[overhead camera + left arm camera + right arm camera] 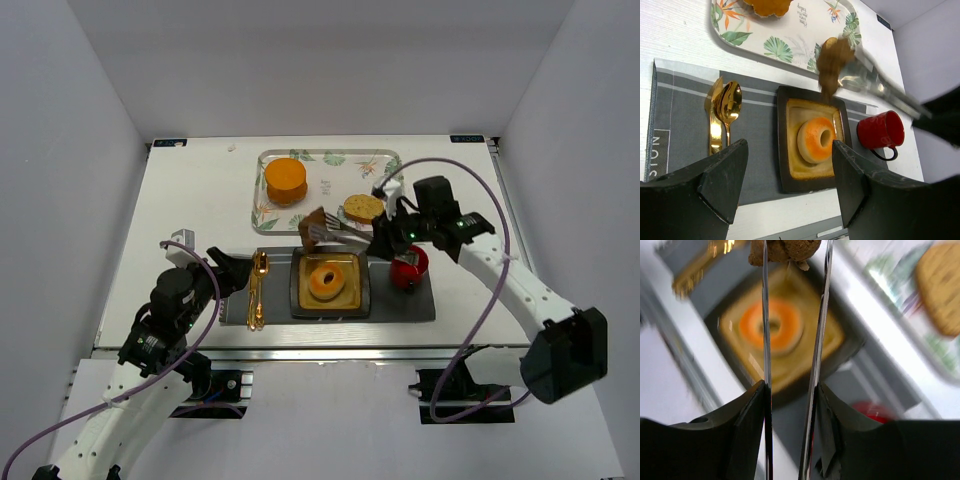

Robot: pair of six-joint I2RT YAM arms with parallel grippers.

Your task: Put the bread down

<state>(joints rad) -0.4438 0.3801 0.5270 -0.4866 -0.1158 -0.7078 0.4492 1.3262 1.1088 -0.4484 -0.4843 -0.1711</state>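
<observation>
Right hand (790, 400): clenched on a pair of long metal tongs (345, 233), whose tips pinch a small dark brown wedge (314, 222). I see the wedge in the air above the far edge of the dark square plate with the amber centre (300, 300), on which an orange-glazed ring donut (326, 281) lies. The task's thing, the dark brown wedge of bread, is in the tongs. A tan slice of bread lies flat at the near right end of the white leaf-printed tray (340, 180), just beyond the tongs' shaft and near the right hand, on its far side. The tongs run leftward from that hand, so their tips point past the slice and not at it. The slice looks roundish; I note no clear long axis. Left hand (790, 150): released and empty, hanging over the left end of the grey mat (400, 305), well apart from the tray. In my judgement the right arm is the nearer, and the tongs' tips would have to swing back right and towards the far side to reach the slice.
</observation>
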